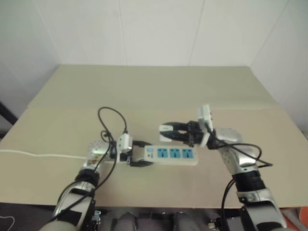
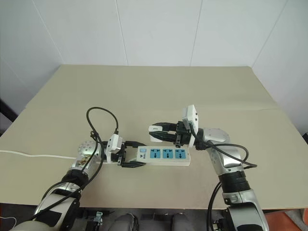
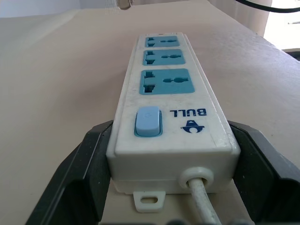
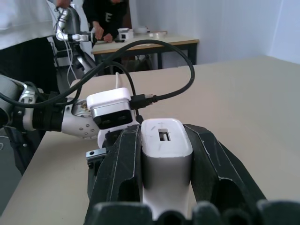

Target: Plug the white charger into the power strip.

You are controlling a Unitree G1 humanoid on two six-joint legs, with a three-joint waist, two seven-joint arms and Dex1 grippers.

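Charger clamped between the two black fingers of the right gripper, lifted off the table, above the strip and a little beyond its switch end, not touching it. Small white block with a rectangular port on the face turned to the right wrist camera; prongs not visible from any side. Gripper lying about level and pointing toward the robot's left, white camera box standing up behind it on the wrist. Strip flat on the table, long axis running left to right before the robot, three blue sockets facing up, all of them free, blue switch at the end nearest the left gripper. That end sitting between the left fingers, one on each long side, spread wide around the body; left finger close against the side wall, a thin gap on the other side, so real contact hard to judge. Thin white cord leaving the switch end of the strip and running over the table toward the robot's left edge. Black cables looping up over the left wrist, just left of the strip. In the right wrist view, far behind the strip, another table with a person bent over it.
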